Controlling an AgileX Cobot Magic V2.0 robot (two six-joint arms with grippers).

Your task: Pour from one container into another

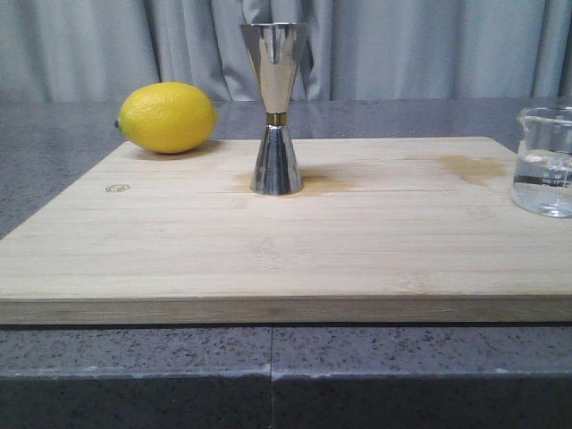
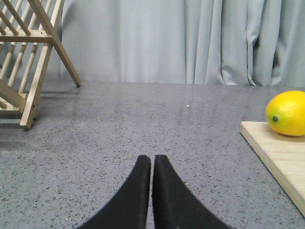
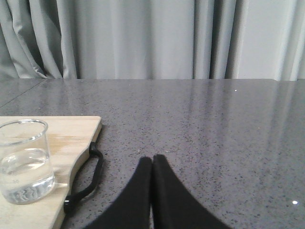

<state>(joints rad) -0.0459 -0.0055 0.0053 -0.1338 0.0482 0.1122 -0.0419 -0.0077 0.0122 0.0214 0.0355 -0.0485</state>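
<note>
Front view: a polished steel hourglass jigger stands upright mid-board on a pale wooden cutting board; a dimpled yellow lemon rests at the far left corner, a clear glass beaker holding water at the right edge. Left wrist view: the left gripper has its black curved fingers pressed together over speckled grey countertop, near a slatted wooden rack. Right wrist view: the right gripper is likewise closed, empty, beside the board's black cord loop.

left gripper jaws closed, right gripper jaws closed
</note>
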